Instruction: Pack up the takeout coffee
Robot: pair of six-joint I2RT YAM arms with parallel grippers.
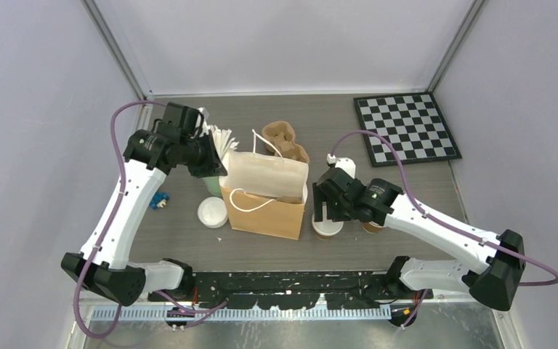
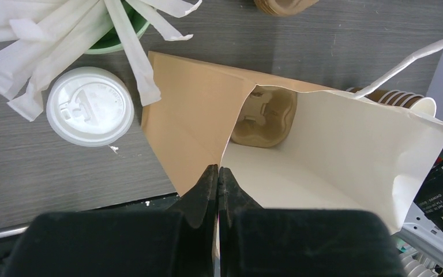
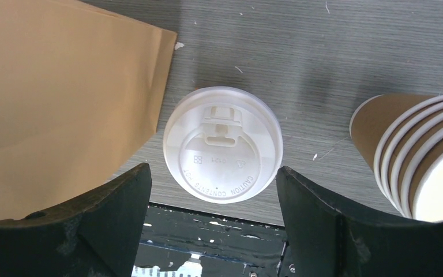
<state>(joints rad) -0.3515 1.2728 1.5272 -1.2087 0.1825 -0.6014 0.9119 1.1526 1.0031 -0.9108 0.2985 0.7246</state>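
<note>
Step in hand: by my reading, the right arm is set to take the cup while the left holds the bag open for it.
Takeout coffee (image 3: 222,151): upright on the counter (image 3: 323,52) with its white lid on, just beside the paper bag (image 3: 63,86), between it and the stack of lidless cups (image 3: 421,156).
Right gripper (image 3: 212,171): jaws spread wide, one finger on each side of the lid and apart from it, holding nothing. How far above the lid they are is hard to tell.
Left gripper (image 2: 218,171): jaws pressed together on the bag's rim, pinching the paper so that the mouth gapes.
Bag interior: white lining, with a pulp cup carrier (image 2: 263,118) lying at the bottom.
Grasp: I would go straight down until the pads face the brown wall below the lid's rim, then close gently. Squeezing the lid itself could pop it off, and the paper wall likely dents under a hard grip.
Clearance: stay centred, since the bag lies close to one finger and the stacked cups close to the other.
Carry: lift clear of the bag rim with the cup level, then lower it into a carrier pocket.
Left arm: it should hold its pinch until the cup is seated, or the mouth may sag shut.
</note>
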